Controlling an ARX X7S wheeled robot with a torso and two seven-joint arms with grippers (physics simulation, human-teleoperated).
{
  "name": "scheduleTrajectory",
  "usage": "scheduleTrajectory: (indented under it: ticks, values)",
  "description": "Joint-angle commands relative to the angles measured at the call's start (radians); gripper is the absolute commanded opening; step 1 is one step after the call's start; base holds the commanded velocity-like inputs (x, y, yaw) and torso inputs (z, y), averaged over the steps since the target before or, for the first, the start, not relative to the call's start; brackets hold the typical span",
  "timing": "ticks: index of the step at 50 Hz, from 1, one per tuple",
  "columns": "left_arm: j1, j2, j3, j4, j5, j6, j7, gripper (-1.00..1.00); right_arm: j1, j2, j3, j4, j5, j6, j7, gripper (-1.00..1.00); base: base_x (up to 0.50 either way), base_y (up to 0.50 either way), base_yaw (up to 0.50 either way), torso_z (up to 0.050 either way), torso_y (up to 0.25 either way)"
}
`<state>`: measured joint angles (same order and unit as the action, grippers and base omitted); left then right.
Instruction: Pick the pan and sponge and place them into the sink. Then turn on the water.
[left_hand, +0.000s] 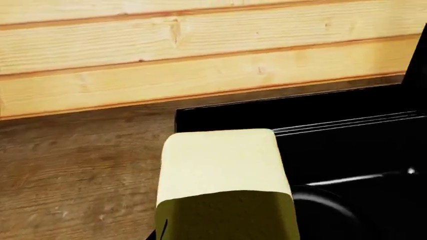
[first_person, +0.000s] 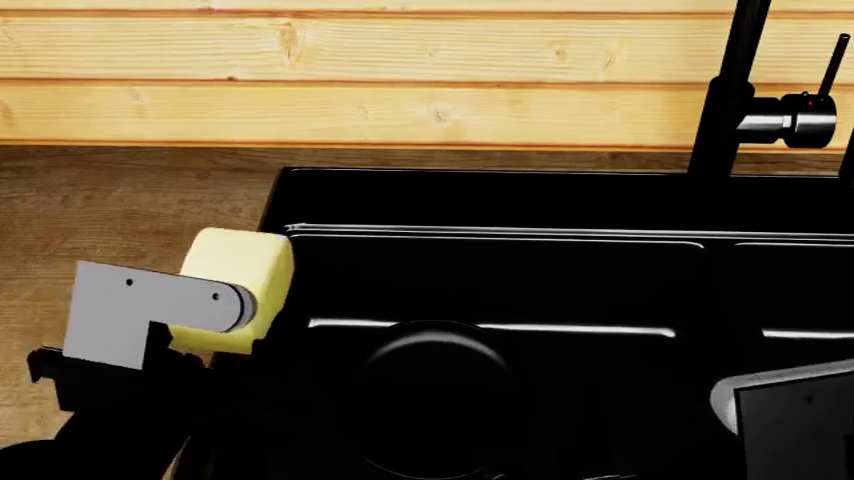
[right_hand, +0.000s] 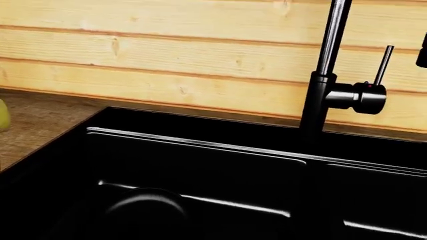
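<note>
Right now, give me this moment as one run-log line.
left gripper: holding sponge at left rim of sink | sponge: not yet in basin | faucet: no water | pan: not identifiable

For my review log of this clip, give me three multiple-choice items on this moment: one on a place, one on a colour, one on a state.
1. Where is the sponge?
A. At the sink's left edge, at the left gripper
B. On the faucet's lever
C. Lying on the drain

2. What colour is the sink?
A. White
B. Glossy black
C. Steel grey

3. Is water running from the faucet?
A. Yes, into the left basin
B. Yes, into the right basin
C. No stream shows

Key: 1 A, the pale yellow block sits by the left gripper beside the sink's rim in the head view. 2 B, rim and basins are black. 3 C, no white stream appears in any view.
</note>
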<state>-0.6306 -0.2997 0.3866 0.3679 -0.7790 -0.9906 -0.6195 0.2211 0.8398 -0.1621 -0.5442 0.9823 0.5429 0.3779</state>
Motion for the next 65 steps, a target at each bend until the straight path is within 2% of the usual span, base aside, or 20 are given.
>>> scheduleTrajectory:
  ticks: [1,2,7,15,29,32,39,56,65]
  values:
    - [-0.176,0.053,0.127,-0.150,-0.035,-0.011,0.199,-1.00,-0.063,0.019,0.098,-0.045,0.055,-0.047,0.056,1.00,0.00,0.00,0.00,0.000,0.000]
    - [-0.186,0.064,0.133,-0.174,-0.016,0.033,0.227,-1.00,-0.059,0.021,0.100,-0.052,0.056,-0.046,0.061,1.00,0.00,0.00,0.00,0.000,0.000]
    - [-0.250,0.109,0.180,-0.282,-0.037,0.015,0.318,-1.00,-0.048,0.028,0.111,-0.070,0.066,-0.041,0.081,1.00,0.00,0.00,0.00,0.000,0.000]
    - [-0.316,0.175,0.235,-0.460,-0.002,0.068,0.402,-1.00,-0.055,0.044,0.141,-0.088,0.078,-0.041,0.110,1.00,0.00,0.00,0.00,0.000,0.000]
    - [-0.369,0.295,0.339,-0.788,0.062,0.212,0.475,-1.00,-0.104,0.051,0.186,-0.112,0.083,-0.061,0.143,1.00,0.00,0.00,0.00,0.000,0.000]
    - [-0.419,0.298,0.431,-0.904,-0.021,0.287,0.451,-1.00,-0.107,0.049,0.188,-0.119,0.085,-0.064,0.143,1.00,0.00,0.00,0.00,0.000,0.000]
    - [-0.456,0.299,0.606,-1.035,-0.166,0.408,0.426,-1.00,-0.143,0.048,0.203,-0.124,0.077,-0.081,0.139,1.00,0.00,0.00,0.00,0.000,0.000]
    - [-0.522,0.300,1.060,-1.223,-0.553,0.657,0.396,-1.00,-0.136,0.039,0.185,-0.118,0.070,-0.080,0.132,1.00,0.00,0.00,0.00,0.000,0.000]
    - [-0.526,0.300,1.157,-1.238,-0.642,0.686,0.378,-1.00,-0.151,0.034,0.188,-0.115,0.067,-0.088,0.127,1.00,0.00,0.00,0.00,0.000,0.000]
